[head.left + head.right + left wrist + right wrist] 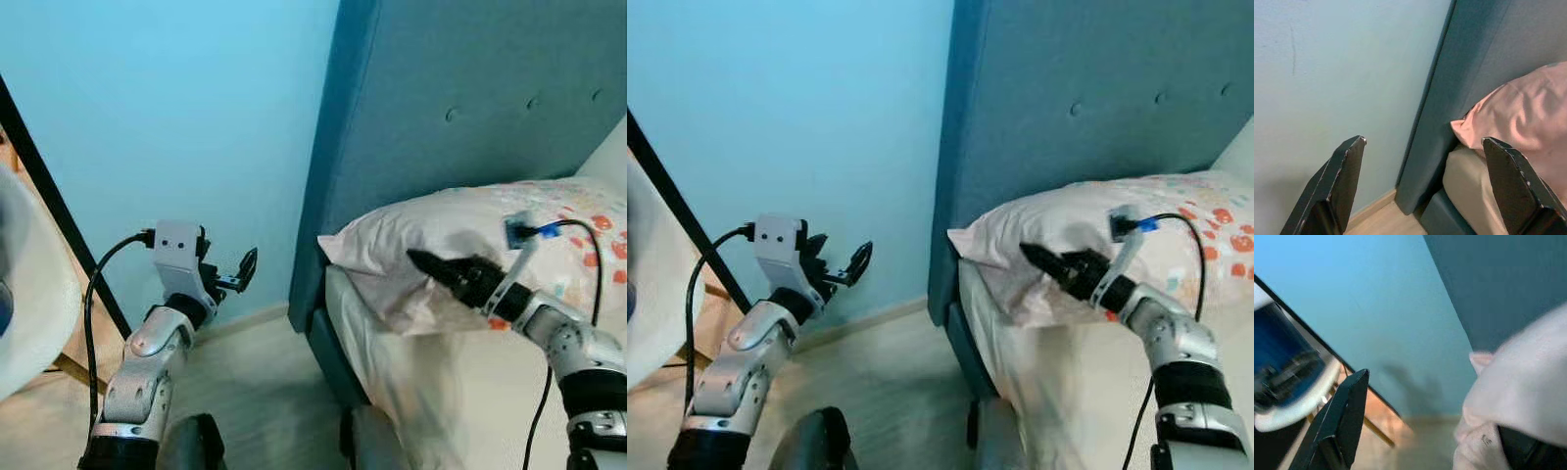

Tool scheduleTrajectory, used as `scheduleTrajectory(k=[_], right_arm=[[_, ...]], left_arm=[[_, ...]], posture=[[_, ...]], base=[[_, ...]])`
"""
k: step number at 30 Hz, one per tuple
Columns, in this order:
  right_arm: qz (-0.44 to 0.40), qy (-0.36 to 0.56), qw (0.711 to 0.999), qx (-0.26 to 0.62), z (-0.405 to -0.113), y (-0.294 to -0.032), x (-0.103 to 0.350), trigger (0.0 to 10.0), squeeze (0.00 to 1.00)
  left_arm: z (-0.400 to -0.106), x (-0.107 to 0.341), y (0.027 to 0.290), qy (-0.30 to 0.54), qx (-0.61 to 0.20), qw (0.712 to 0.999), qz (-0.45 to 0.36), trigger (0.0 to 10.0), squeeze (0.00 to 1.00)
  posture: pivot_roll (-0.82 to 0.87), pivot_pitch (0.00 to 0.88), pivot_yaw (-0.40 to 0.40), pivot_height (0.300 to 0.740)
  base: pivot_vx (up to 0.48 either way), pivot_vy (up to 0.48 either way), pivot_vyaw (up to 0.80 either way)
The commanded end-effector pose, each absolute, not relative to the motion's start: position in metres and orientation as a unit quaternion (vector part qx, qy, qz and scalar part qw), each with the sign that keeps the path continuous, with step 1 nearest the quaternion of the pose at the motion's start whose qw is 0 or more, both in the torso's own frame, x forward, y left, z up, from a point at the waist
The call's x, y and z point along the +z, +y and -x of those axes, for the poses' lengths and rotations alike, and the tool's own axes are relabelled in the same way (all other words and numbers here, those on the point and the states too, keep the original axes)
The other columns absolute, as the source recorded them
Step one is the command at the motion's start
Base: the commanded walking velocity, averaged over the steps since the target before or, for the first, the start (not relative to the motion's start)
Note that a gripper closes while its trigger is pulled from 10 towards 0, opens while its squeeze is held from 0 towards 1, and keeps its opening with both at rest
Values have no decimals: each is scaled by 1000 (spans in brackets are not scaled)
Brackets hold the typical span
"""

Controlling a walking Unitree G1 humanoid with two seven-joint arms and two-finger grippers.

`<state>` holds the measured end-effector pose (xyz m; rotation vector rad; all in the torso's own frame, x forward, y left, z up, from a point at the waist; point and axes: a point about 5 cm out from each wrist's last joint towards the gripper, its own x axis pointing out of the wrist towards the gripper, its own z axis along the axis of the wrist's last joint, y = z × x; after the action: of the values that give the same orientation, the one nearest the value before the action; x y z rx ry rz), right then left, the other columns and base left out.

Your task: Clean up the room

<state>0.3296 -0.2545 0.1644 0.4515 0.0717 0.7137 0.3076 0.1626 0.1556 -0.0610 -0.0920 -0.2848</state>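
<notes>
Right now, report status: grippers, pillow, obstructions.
Right gripper open at the pillow, one finger under its edge. Left gripper open, raised beside the headboard. Nothing blocking the pillow.

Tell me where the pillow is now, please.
The pillow lies at the head of the bed on the robot's right, against the blue headboard, with the right gripper at it.

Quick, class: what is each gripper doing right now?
Left gripper: open, holding nothing, beside the bed.
Right gripper: open, fingers around the pillow edge.
</notes>
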Motion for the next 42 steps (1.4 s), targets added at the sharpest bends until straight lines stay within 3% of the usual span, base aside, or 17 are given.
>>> scheduleTrajectory(k=[1, 8, 15, 19, 21, 23, 25, 28, 37, 42], right_arm=[[-243, 8, 912, 331, -327, -256, 164, 10000, 0], [-279, -1, 913, 298, -323, -250, 154, 10000, 0], [-231, 110, 912, 320, -306, -239, 122, 10000, 0], [-204, 166, 911, 317, -294, -253, 113, 10000, 0], [-107, 262, 905, 317, -265, -283, 105, 10000, 0], [-107, 262, 905, 317, -265, -283, 105, 10000, 0], [-41, 318, 893, 317, -240, -307, 111, 10000, 0], [-19, 312, 898, 309, -231, -322, 133, 10000, 0], [4, 288, 903, 318, -226, -321, 163, 10000, 0], [-17, 207, 930, 304, -239, -318, 177, 10000, 0]], left_arm=[[-309, 149, 173, -26, -131, 991, 18, 10000, 0], [-309, 141, 188, -9, -106, 994, 19, 10000, 0], [-306, 137, 183, 4, -130, 991, 12, 10000, 0], [-301, 132, 179, 20, -158, 987, 7, 10000, 0], [-293, 126, 178, 43, -199, 979, -3, 10000, 0], [-293, 126, 178, 43, -199, 979, -3, 10000, 0], [-290, 123, 180, 56, -218, 974, -12, 10000, 0], [-291, 123, 181, 57, -218, 974, -12, 10000, 0], [-291, 124, 173, 59, -242, 968, -13, 10000, 0], [-292, 125, 177, 55, -226, 973, -9, 10000, 0]], posture=[[-20, 36, -67, 585], [-18, 27, -68, 609], [-24, 19, -65, 628], [-24, 19, -65, 637], [-42, 16, -67, 647], [-42, 16, -67, 647], [-55, 12, -63, 656], [-64, 12, -60, 666], [-73, 18, -52, 690], [-76, 21, -53, 704]], base=[[0, 0, 0], [0, 0, 0], [0, 0, 0], [0, 0, 0], [0, 0, 0], [0, 0, 0], [0, 0, 0], [0, 0, 0], [0, 0, 0], [0, 0, 0]])
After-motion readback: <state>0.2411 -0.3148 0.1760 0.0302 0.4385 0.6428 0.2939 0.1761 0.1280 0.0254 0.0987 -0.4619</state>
